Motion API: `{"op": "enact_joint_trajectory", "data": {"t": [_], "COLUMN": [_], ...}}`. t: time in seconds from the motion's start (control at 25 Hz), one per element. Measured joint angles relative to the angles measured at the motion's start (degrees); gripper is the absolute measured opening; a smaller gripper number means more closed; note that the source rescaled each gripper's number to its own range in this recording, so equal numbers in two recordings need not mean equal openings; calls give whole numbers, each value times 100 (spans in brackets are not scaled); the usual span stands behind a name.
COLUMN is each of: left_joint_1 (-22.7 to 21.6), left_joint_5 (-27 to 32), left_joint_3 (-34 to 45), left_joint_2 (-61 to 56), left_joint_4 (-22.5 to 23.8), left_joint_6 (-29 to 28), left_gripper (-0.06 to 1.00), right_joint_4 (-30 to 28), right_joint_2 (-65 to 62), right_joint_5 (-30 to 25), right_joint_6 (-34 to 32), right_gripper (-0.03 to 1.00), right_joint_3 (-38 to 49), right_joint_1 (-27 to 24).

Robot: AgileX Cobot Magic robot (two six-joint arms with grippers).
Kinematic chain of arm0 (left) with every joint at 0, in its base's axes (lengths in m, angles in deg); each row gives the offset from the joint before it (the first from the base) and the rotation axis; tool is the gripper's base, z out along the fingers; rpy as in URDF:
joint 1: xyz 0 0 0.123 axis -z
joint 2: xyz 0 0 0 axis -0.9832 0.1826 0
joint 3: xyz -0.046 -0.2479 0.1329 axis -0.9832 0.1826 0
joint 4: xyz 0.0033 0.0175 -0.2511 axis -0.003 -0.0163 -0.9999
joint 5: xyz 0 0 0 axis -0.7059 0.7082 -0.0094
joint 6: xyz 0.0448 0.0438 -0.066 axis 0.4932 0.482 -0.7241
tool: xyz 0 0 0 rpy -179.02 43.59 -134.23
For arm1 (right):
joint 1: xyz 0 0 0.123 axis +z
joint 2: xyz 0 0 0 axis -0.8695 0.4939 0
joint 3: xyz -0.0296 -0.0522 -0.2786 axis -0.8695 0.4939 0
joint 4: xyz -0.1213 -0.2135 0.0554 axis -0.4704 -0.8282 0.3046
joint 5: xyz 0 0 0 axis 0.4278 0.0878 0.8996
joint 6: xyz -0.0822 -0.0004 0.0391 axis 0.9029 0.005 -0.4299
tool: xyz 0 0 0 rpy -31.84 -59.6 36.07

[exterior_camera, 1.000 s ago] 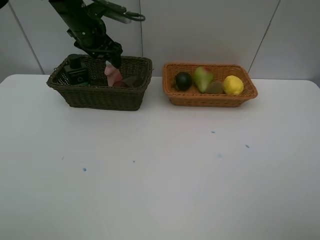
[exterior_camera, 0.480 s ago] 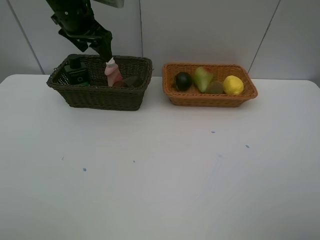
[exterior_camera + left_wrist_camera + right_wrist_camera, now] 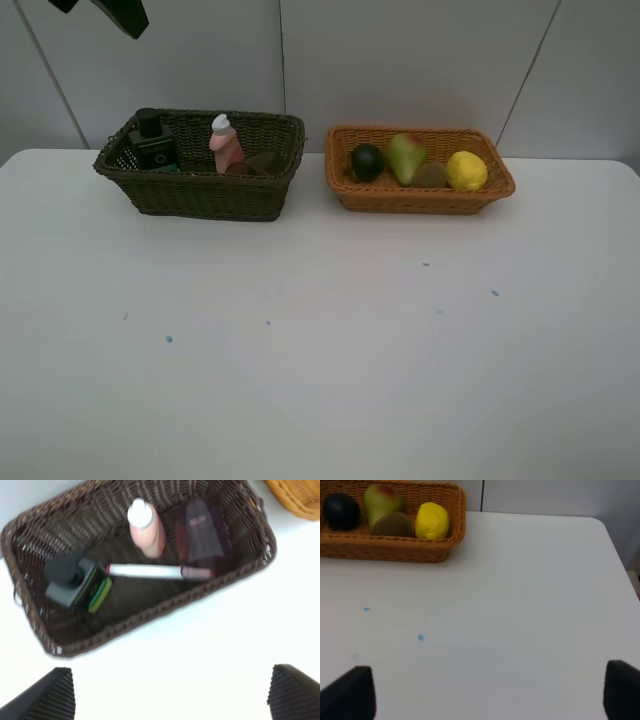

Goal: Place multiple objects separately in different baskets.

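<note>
Sorting looked finished: the desk (image 3: 320, 350) carried nothing loose. The dark basket (image 3: 200, 195) held the green bottle (image 3: 152, 140), the pink bottle (image 3: 224, 145), the marker (image 3: 150, 571) and the cup (image 3: 204, 535). The tan basket (image 3: 420, 195) held the round dark fruit (image 3: 366, 161), pear (image 3: 405, 156), kiwi (image 3: 431, 175) and lemon (image 3: 466, 169). The left claw (image 3: 170, 692) hung above the dark basket, jaws wide apart and empty. The right claw (image 3: 490, 692) hovered over bare desk, jaws likewise apart. The judged best move was to pull both arms clear without brushing either rim, since the pink bottle stood upright and could topple.
</note>
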Motion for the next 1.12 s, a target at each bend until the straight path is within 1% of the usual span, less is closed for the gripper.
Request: {"op": "enact_joint_trajectory", "data": {"t": [0.16,0.36,0.64,0.88,1.12], "left_joint_1": [0,0,0,0,0], "left_joint_5": [18,60,65,70,76], "left_joint_3": [762,1805,3006,3911,4642], "left_joint_2": [-863,-1956,-3386,-4650,-5703], "left_joint_4": [152,197,274,120,-243], "left_joint_6": [-86,-290,-320,-368,-627], "left_gripper": [100,100,100,100,100], "right_joint_4": [0,0,0,0,0], "right_joint_2": [0,0,0,0,0], "right_joint_5": [0,0,0,0,0], "right_joint_6": [0,0,0,0,0], "right_gripper": [100,100,100,100,100], "right_joint_3": [0,0,0,0,0], "right_joint_1": [0,0,0,0,0]}}
